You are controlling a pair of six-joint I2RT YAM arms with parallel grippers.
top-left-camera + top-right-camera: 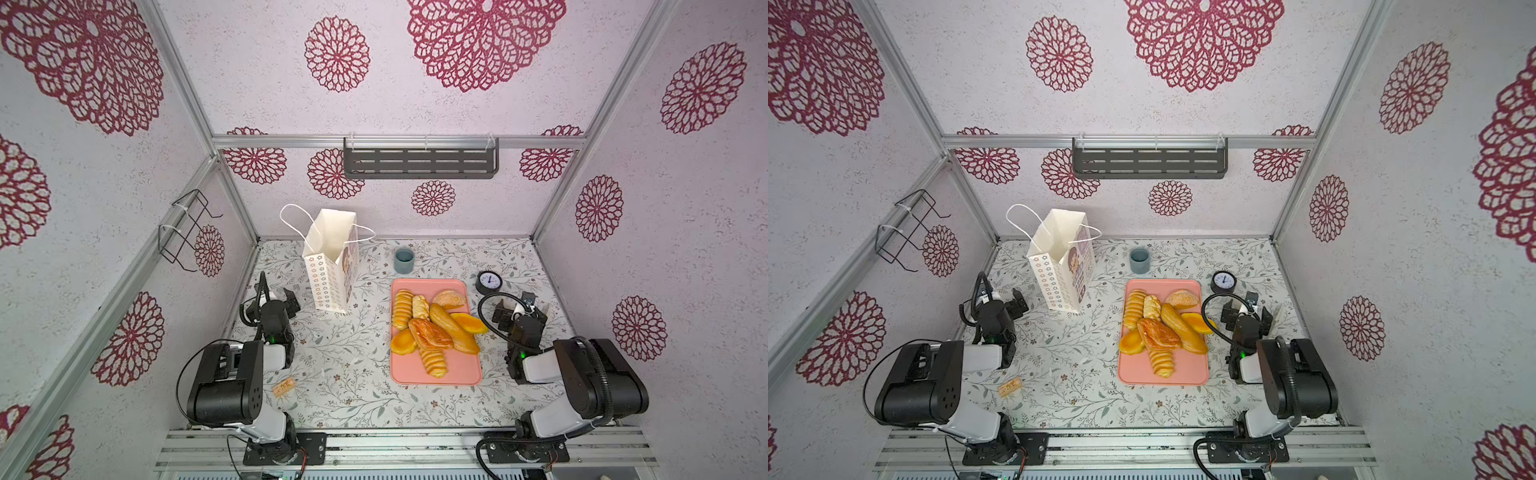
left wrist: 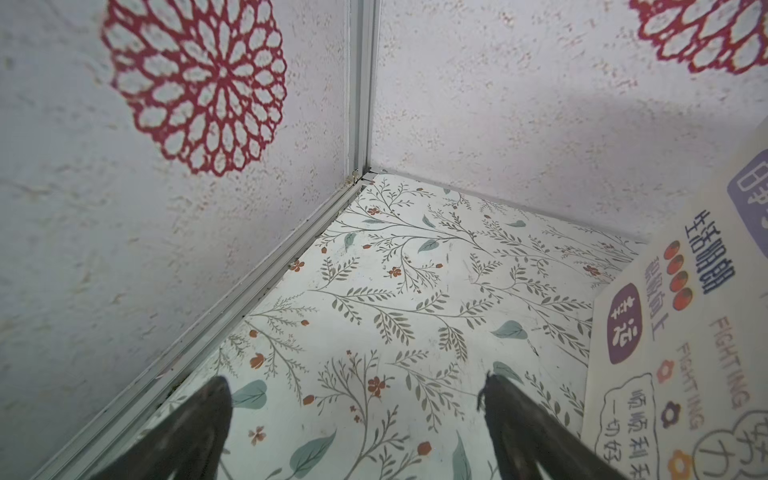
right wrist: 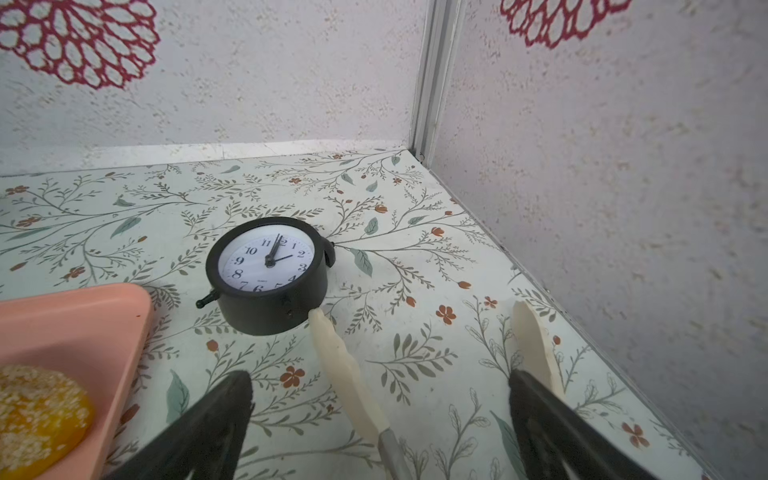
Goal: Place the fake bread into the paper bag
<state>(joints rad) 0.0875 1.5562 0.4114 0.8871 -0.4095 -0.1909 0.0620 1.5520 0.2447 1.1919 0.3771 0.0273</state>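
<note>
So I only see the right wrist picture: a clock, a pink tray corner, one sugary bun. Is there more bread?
Observer: Yes, the tray holds about eight pieces of bread, piled together.
Operator: Where should it go?
Observer: Into a paper bag, standing open left of the tray, toward the back.
Operator: Is anything holding it?
Observer: No. The left gripper sits beside it, open and empty.
</note>
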